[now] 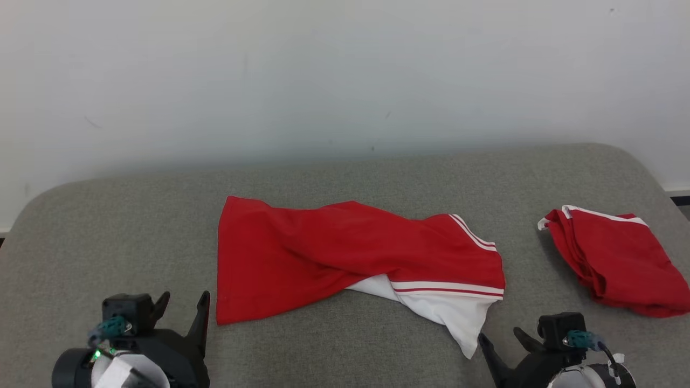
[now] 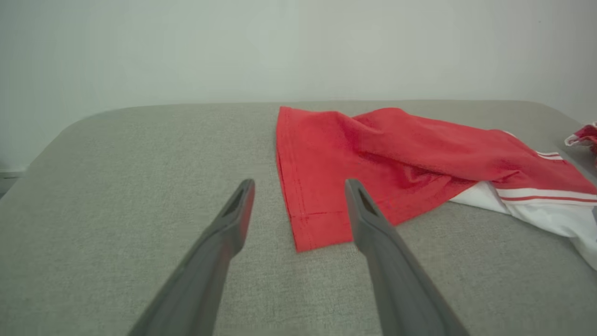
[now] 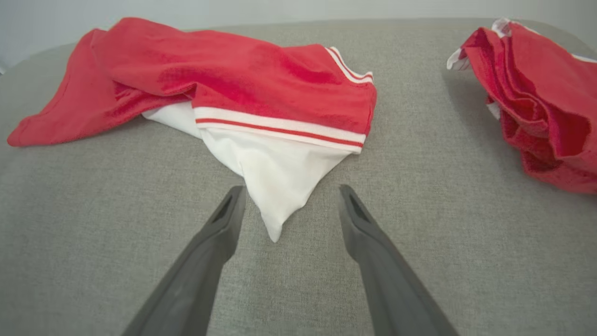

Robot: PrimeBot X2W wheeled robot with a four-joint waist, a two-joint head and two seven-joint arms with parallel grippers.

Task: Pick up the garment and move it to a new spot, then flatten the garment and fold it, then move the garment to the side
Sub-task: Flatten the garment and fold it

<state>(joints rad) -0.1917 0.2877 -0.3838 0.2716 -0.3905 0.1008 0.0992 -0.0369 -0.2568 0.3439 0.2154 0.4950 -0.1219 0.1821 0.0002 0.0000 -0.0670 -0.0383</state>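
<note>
1. The garment (image 1: 323, 253): soft, creased cloth, with a faint sheen on the red.
2. The folded red garment (image 1: 620, 264): like cloth.
3. The bench (image 1: 108, 242): coarse woven grey fabric, matt.
4. The fingers (image 2: 226, 233): smooth, matt dark plastic.

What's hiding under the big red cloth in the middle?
A white part pokes out from under the red cloth and lies on the grey cushion. How far the white goes underneath, and whether anything else is there, is covered by the red.

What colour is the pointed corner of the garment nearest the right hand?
The corner is plain white; clearest in the right wrist view.
</note>
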